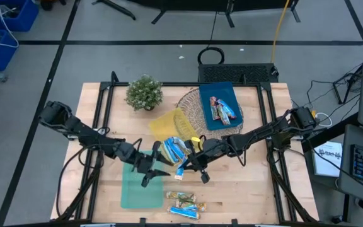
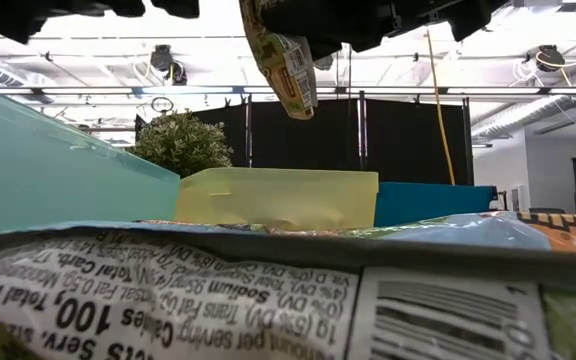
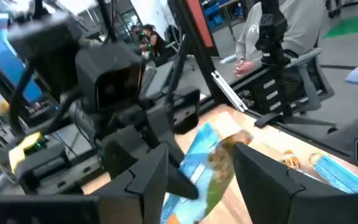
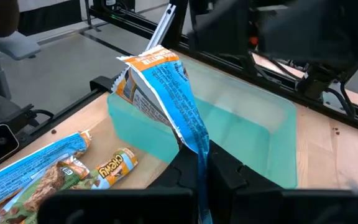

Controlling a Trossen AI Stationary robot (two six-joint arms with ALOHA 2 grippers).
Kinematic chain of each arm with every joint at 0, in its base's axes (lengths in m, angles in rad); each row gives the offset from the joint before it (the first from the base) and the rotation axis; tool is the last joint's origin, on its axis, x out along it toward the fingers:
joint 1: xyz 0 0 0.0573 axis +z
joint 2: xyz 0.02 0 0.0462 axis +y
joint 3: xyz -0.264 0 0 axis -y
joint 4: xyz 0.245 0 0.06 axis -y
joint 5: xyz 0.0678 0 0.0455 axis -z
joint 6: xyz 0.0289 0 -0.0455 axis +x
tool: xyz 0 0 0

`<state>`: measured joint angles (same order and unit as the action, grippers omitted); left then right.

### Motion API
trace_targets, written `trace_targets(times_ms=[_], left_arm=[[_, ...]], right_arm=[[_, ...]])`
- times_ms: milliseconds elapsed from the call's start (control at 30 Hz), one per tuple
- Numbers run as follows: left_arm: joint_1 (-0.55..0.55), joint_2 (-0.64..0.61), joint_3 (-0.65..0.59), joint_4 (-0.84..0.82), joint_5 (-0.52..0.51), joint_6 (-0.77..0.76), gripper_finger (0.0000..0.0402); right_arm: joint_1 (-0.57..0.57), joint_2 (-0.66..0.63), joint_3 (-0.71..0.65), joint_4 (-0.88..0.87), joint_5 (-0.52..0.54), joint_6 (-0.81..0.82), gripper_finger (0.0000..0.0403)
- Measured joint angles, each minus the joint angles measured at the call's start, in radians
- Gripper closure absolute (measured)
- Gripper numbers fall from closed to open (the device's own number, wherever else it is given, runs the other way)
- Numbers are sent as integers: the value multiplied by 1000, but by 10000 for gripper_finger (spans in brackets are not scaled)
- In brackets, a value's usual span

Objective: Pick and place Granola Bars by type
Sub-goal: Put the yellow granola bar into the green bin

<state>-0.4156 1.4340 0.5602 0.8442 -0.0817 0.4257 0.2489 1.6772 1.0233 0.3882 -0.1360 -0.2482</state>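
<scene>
While pinched in clenched right gripper (image 4: 199, 163), blue-and-white bar (image 4: 166, 87) hangs above table just right of green tray (image 4: 247, 127). Left gripper (image 3: 201, 180) beside same bar, fingers parted, not gripping. Risk: thin hold on wrapper edge, could slip and land off tray. 3 loose bars (image 1: 184, 203) just beyond tray. Other bars' types hard to read; low view blocked by wrapper (image 2: 168, 290).
</scene>
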Motion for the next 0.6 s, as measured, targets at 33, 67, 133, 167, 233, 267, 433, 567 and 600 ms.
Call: trace_targets(times_ms=[33,67,133,167,233,267,433,567,600], left_arm=[[12,9,3,0,17,-16,222],[21,17,6,-4,41,-28,226],[28,34,12,-6,90,-35,232],[29,46,20,-5,108,-36,235],[27,67,30,-10,116,-31,237],[27,77,36,-14,116,-28,237],[31,138,90,-13,125,-30,238],[43,190,141,-33,130,-36,238],[44,197,148,-37,134,-35,238]], right_arm=[[0,0,0,0,0,0,402],[0,0,0,0,0,0,402],[0,0,0,0,0,0,402],[0,0,0,0,0,0,402],[0,0,0,1,0,0,402],[0,0,0,1,0,0,402],[1,0,0,4,-2,0,401],[1,0,0,0,-8,0,401],[1,0,0,-2,-10,0,401]])
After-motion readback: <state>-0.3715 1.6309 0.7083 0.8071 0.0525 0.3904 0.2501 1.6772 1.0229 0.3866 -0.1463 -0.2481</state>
